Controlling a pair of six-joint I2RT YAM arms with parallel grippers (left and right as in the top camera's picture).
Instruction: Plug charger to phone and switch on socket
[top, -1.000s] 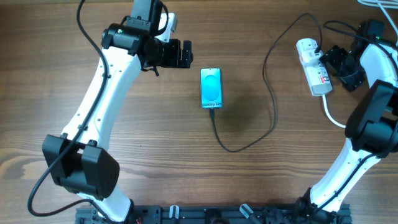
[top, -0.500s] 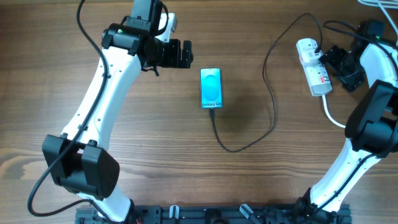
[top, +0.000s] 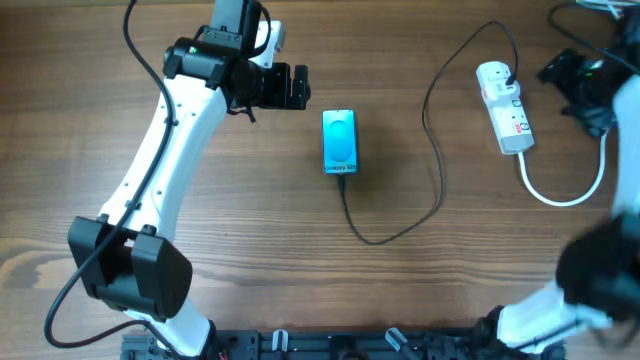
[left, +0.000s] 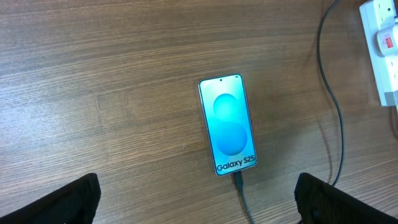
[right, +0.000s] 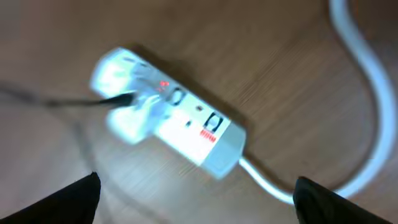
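Observation:
The phone (top: 339, 141) lies in the middle of the table with its cyan screen lit; it also shows in the left wrist view (left: 227, 124). The black charger cable (top: 432, 140) runs from the phone's near end, where its plug tip (left: 237, 180) sits in the port, round to the white socket (top: 503, 107). The socket shows blurred in the right wrist view (right: 168, 115) with a small red light. My left gripper (top: 288, 87) is open and empty, left of the phone. My right gripper (top: 572, 80) is open and empty, raised to the right of the socket.
The socket's thick white lead (top: 562, 188) loops off its near end towards the right edge, and shows in the right wrist view (right: 367, 74). A white cable lies at the far right corner (top: 585, 10). Bare wooden table (top: 250, 220) surrounds the phone.
My right arm has swung away from the socket, up and to the right, and is blurred by motion. The white lead now shows more of its loop. The left arm and phone have not moved.

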